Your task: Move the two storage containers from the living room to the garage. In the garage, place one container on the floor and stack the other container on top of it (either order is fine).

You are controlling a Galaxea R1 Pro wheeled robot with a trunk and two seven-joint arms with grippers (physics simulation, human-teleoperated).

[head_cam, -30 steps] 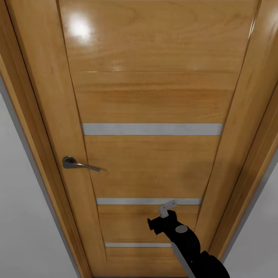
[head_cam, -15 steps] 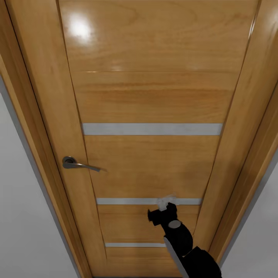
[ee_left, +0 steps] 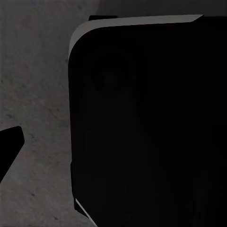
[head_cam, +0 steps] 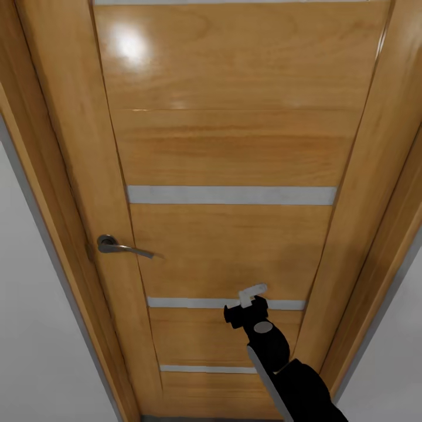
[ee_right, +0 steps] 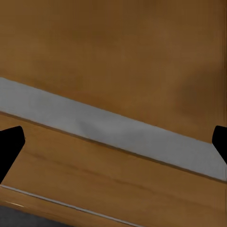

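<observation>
From the head view, the robot stands close before one closed orange-brown wooden door (head_cam: 234, 152) crossed by four grey inlay strips (head_cam: 231, 195), with one metal lever handle (head_cam: 120, 246) on its left side and white wall (head_cam: 35, 328) at either side of the frame. One arm reaches up from lower right, its right end effector (head_cam: 251, 295) at or just beside the second-lowest strip; whether it touches I cannot tell. No storage container appears here, so the carrying seems either not begun or between trips, and the door likely has to be opened first.

The left wrist view gives dark grey speckled floor (ee_left: 35, 94) beside a black part of the robot's body (ee_left: 146, 127); one dark fingertip (ee_left: 9, 142) pokes in, so its state I cannot tell.

The right wrist view faces the door panel (ee_right: 113, 56) and one grey strip (ee_right: 109, 130); two black fingertips (ee_right: 9, 142) sit at opposite edges, spread wide and released, holding nothing.
</observation>
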